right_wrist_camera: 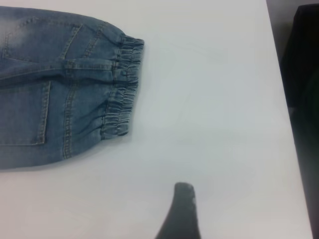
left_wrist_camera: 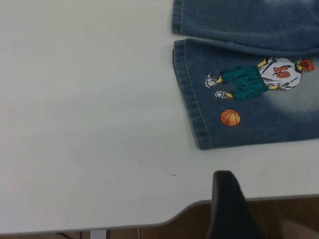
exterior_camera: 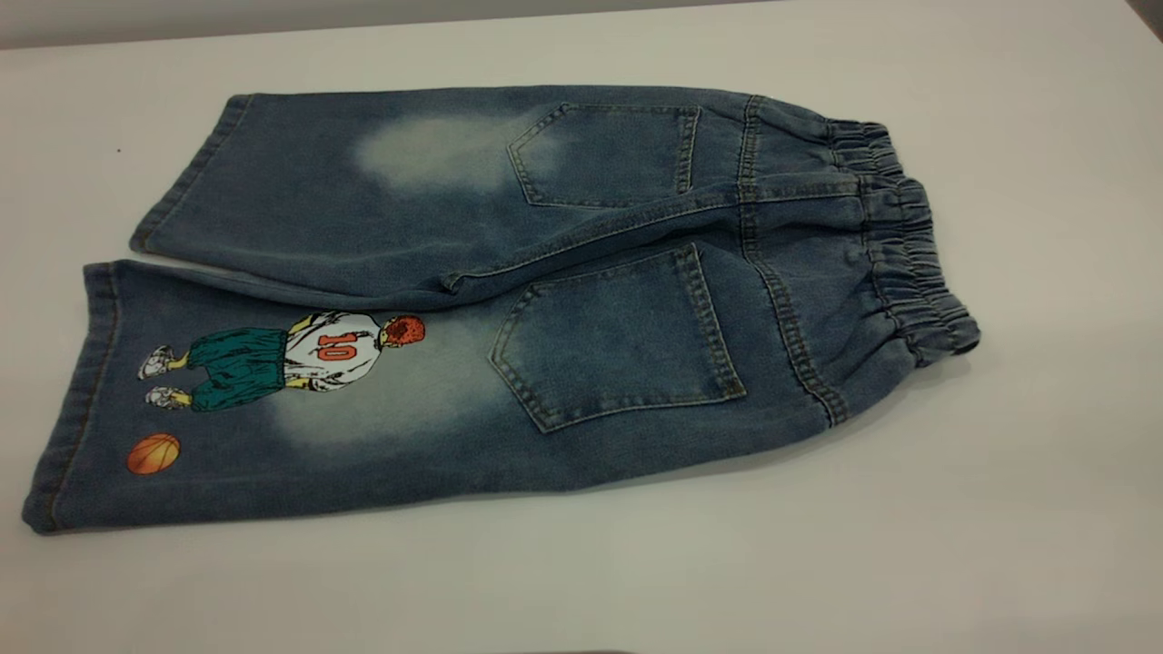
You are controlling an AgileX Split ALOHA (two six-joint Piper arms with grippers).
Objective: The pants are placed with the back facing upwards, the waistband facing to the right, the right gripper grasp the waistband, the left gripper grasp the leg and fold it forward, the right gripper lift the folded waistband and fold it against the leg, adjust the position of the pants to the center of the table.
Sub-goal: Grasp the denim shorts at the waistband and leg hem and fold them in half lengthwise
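Note:
The blue denim pants (exterior_camera: pixel 545 300) lie flat on the white table (exterior_camera: pixel 1045 509), back up, both pockets showing. The ruched waistband (exterior_camera: pixel 909 254) points right. The leg (exterior_camera: pixel 273 409) printed with the number 10 player and an orange ball lies nearest the front, its hem at the left. The plain leg (exterior_camera: pixel 318 182) lies behind it. Neither gripper appears in the exterior view. My left gripper (left_wrist_camera: pixel 229 201) hovers over the table's edge, apart from the printed leg (left_wrist_camera: pixel 249 109). My right gripper (right_wrist_camera: pixel 183 211) hangs over bare table, apart from the waistband (right_wrist_camera: pixel 122 94).
The table's rounded edge (left_wrist_camera: pixel 164 219) runs close to the left gripper, with brown floor beyond it. A dark object (right_wrist_camera: pixel 305 74) stands past the table's edge on the waistband side. Bare tabletop surrounds the pants on all sides.

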